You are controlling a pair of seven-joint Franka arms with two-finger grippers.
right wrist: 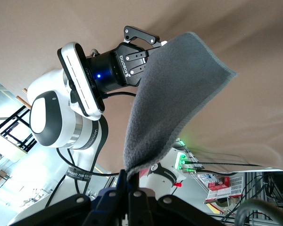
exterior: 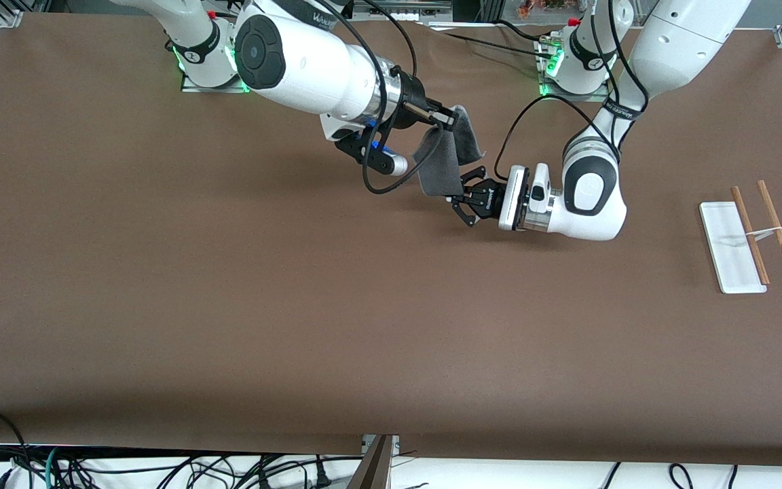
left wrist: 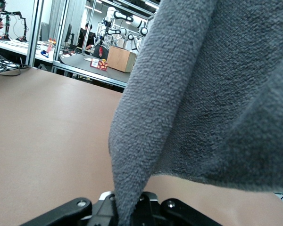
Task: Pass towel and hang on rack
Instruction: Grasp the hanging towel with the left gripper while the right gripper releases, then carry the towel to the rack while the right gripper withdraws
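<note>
The dark grey towel [exterior: 442, 170] hangs in the air over the table's middle, toward the robots' bases. My right gripper [exterior: 451, 119] is shut on its top edge, as the right wrist view [right wrist: 132, 181] shows, with the cloth [right wrist: 174, 94] spreading away from it. My left gripper [exterior: 462, 197] is at the towel's lower corner, jaws nearly shut, with the cloth [left wrist: 203, 94] running down between them in the left wrist view [left wrist: 127, 207]. The rack [exterior: 730, 248] lies at the left arm's end of the table, its wooden rods [exterior: 749, 234] beside the white base.
The brown table [exterior: 228, 305] stretches wide around both arms. Cables [exterior: 160, 472] lie along the edge nearest the front camera. A black cable [exterior: 370, 170] loops under the right wrist.
</note>
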